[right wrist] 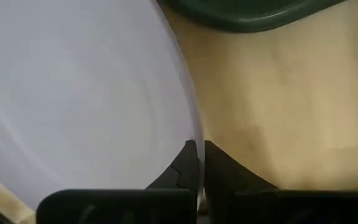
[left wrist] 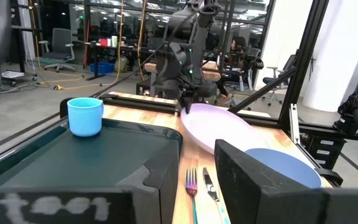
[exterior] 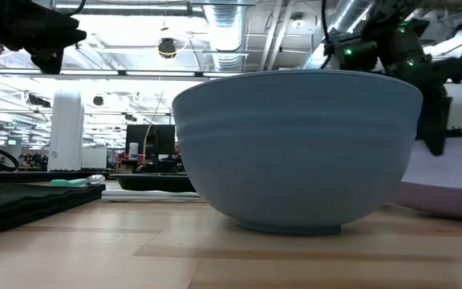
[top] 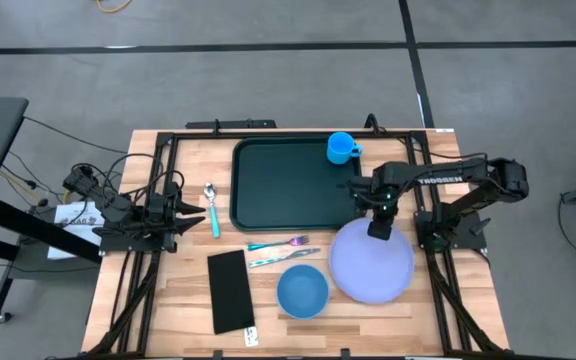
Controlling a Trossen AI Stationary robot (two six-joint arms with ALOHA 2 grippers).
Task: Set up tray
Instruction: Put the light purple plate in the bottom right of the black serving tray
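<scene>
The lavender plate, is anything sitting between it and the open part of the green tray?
Nothing visible does. The right gripper is shut on the rim of the lavender plate, beside the tray. The blue cup stands in the tray's far corner; the rest of the tray is bare.

Even overhead light is falling softly across the pale wooden table (top: 168, 300), casting faint shadows. Bright ceiling strips are glaring behind the big light-blue rounded bowl (exterior: 295, 144). Near that bowl, the lavender round plate (right wrist: 73, 93) is blurring up close.
</scene>
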